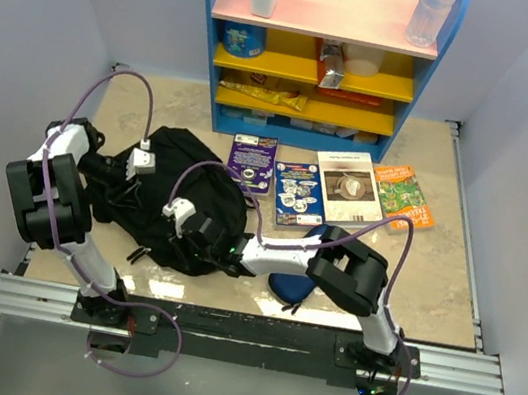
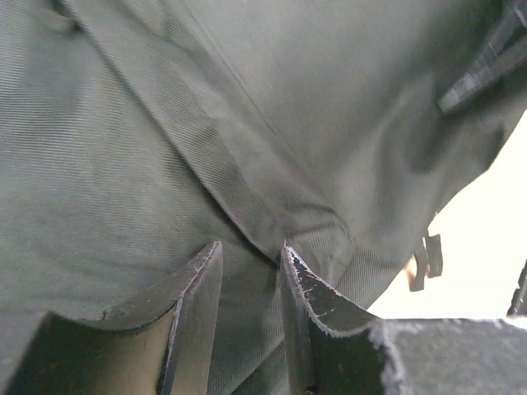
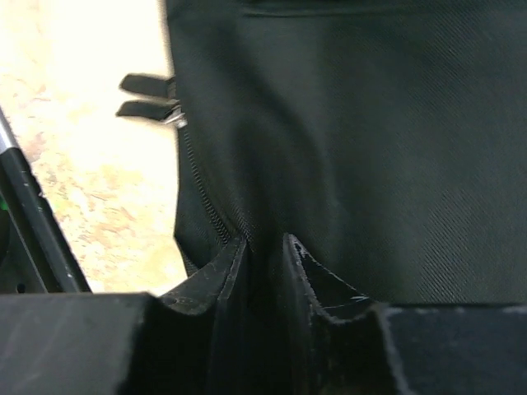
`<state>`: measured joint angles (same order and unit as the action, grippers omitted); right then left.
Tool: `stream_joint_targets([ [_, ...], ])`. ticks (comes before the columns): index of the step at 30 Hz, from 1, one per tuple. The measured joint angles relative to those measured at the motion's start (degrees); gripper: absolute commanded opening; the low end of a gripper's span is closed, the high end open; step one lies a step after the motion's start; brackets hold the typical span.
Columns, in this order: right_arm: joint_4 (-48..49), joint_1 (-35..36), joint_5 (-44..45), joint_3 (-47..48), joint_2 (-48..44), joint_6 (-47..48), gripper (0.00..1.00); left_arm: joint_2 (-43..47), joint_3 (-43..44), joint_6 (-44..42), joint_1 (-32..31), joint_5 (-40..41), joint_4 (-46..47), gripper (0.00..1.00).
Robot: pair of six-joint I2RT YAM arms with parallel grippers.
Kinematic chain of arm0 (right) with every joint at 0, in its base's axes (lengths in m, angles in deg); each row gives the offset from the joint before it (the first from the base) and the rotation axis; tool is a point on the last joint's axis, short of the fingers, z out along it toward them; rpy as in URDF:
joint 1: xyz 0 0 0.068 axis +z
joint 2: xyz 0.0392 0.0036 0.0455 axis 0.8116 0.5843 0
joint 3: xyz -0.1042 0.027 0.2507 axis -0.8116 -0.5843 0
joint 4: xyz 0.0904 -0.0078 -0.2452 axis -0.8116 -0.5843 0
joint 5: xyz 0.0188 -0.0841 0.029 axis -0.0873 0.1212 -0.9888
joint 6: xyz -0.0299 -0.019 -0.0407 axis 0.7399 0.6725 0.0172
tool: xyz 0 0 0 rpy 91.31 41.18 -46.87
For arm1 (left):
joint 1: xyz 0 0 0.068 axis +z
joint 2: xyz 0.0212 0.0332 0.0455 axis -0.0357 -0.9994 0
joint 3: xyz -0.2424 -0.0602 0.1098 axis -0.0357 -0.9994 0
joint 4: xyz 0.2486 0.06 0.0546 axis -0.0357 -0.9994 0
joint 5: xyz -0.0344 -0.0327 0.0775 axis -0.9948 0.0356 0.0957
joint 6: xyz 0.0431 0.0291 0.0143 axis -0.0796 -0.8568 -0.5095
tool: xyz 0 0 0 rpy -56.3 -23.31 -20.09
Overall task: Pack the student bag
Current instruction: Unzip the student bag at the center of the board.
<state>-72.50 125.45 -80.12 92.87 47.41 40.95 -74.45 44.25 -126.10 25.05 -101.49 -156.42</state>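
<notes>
While the student bag lies slumped flat on the desk, left of centre in the top view, nothing looks packed yet. Four books sit in a row toward the upper middle of the frame, just in front of the shelf: purple book, blue book, white book and orange-green book. All are outside the bag. The dark-blue pencil case is at lower centre, half hidden under the right arm and also out of the bag.

Both arms are on the bag. Left jaws are at its left side, with a narrow gap and a seam ridge of fabric running into it. Cannot tell if it is clamped or just resting there. Right jaws are at the bag's lower right edge, nearly closed, with a fold of black fabric by the zipper line pinched between them.

Judgement: early stage, likely opening or positioning the bag. The bag's mouth is not visible, so open or zipped is unclear. Left to do: get an opening, load the books and the case, close up.
</notes>
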Motion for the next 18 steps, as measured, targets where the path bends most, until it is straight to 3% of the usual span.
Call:
stream_joint_targets([
  [10,-4.42,-6.86,0.74,-4.68,-4.96,-6.99,0.31,4.35,-3.3,-4.42,-0.7,2.71,-2.89,0.39],
  [15,-11.72,-7.04,9.07,-3.54,-7.17,-5.88,0.57,8.48,-3.76,-4.79,-2.49,2.69,-3.69,0.39],
  [18,-16.48,-5.14,15.69,-1.81,-7.8,-4.04,0.6,8.79,-3.89,-4.79,-3.69,2.67,-3.82,0.39],
])
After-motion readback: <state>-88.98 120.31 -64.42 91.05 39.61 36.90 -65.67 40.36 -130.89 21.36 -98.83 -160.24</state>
